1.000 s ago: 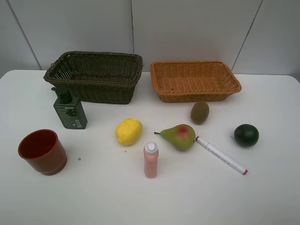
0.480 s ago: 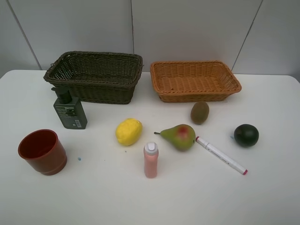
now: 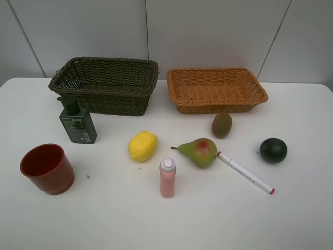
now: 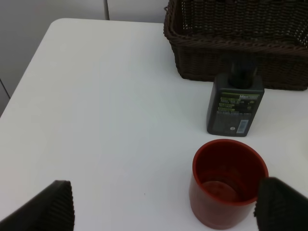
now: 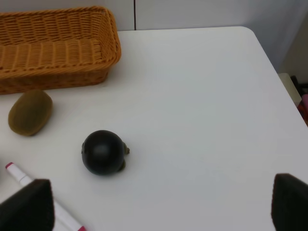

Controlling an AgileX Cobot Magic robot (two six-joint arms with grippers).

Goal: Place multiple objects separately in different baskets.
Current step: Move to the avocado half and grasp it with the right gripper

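**Nothing sorted; both grippers hold nothing**

Pear (image 3: 199, 152) lies loose on the table (image 3: 104, 219). It looks firm, smooth and apt to roll, so grip across its fat belly. Left of the pear is the lemon (image 3: 142, 146). Just in front is the pink bottle (image 3: 167, 178) (upright, tippy: take the body). Right of the pear is the marker (image 3: 245, 173), thin and probably slippery. Far left is the red cup (image 3: 47, 168), likely light and stiff. Behind the pear stand the dark basket (image 3: 112, 101) and the tan basket (image 3: 218, 107). Left gripper (image 4: 171, 207) and right gripper (image 5: 159, 207) have jaws wide apart.

Spread claw (image 4: 161, 207); pump bottle (image 4: 236, 107) between red cup (image 4: 211, 211), basket (image 4: 231, 62).
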